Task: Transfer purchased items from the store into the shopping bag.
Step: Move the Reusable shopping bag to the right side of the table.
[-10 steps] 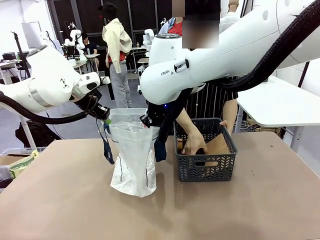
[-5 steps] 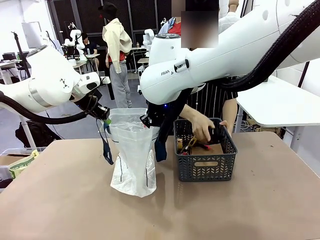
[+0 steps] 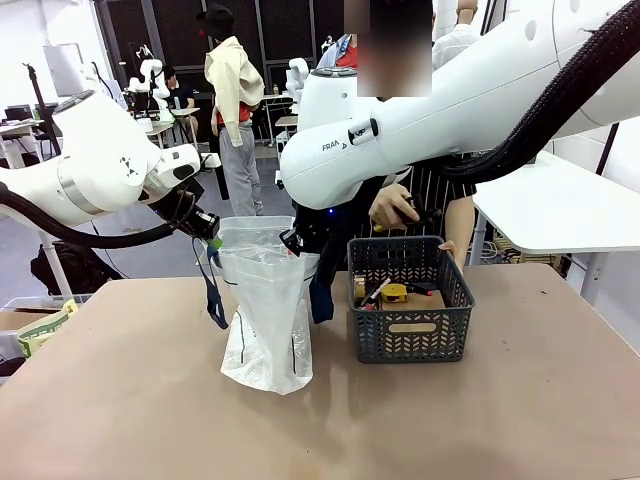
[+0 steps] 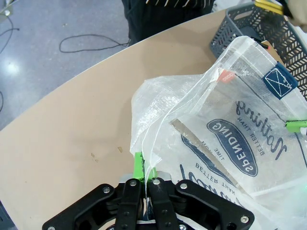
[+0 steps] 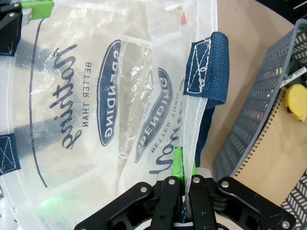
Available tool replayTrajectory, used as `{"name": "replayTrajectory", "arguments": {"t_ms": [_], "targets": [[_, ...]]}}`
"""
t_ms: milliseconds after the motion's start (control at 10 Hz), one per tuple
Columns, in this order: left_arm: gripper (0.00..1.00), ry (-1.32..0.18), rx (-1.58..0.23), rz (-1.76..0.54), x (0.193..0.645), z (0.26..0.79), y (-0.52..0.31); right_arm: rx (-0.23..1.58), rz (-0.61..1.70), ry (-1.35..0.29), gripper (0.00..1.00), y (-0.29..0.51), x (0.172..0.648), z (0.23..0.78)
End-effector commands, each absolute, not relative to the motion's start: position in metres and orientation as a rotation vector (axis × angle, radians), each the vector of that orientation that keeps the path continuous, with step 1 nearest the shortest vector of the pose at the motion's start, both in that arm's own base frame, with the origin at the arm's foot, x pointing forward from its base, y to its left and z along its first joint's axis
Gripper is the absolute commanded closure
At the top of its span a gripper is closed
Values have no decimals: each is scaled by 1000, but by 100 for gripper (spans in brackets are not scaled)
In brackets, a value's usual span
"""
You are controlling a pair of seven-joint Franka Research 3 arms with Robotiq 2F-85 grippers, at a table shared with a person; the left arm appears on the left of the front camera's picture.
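Note:
The shopping bag (image 3: 265, 310) stands open on the table, translucent white with navy handles and dark lettering. My left gripper (image 3: 210, 232) is shut on its left rim, and my right gripper (image 3: 292, 243) is shut on its right rim. In the wrist views, each pair of green pads pinches the bag's thin edge: left gripper (image 4: 144, 175), right gripper (image 5: 184, 178). The store, a dark grey lattice basket (image 3: 410, 340), sits just right of the bag. It holds a flat brown packet (image 3: 418, 300) and a yellow item (image 3: 395, 293). A person's hand (image 3: 393, 210) holds a small dark item above the basket.
The person stands at the far side behind the basket. A navy handle strap (image 3: 215, 300) hangs down the bag's left side. Bare tabletop (image 3: 150, 400) spreads in front of the bag and basket. A white table (image 3: 560, 205) stands at the far right.
The person's hand has risen out of the basket with a small dark item and now hovers above it. Both grippers and the bag have stayed still.

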State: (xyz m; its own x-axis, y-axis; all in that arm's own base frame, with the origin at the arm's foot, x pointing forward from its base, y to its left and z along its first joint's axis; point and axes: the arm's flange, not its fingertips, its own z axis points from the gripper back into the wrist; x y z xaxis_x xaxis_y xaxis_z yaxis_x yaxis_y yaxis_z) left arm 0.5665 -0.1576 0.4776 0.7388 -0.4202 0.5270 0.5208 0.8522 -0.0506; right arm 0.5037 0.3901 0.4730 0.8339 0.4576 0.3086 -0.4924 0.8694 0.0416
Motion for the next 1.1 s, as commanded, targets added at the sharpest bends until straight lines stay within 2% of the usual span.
{"name": "replayTrajectory", "arguments": {"t_ms": [0,1000], "targets": [[100,-527,-200,-519,567,477,-157,120,504,-297,100,390,502,471],[100,-527,-200,-519,567,477,-157,120,504,-297,100,390,502,471]]}}
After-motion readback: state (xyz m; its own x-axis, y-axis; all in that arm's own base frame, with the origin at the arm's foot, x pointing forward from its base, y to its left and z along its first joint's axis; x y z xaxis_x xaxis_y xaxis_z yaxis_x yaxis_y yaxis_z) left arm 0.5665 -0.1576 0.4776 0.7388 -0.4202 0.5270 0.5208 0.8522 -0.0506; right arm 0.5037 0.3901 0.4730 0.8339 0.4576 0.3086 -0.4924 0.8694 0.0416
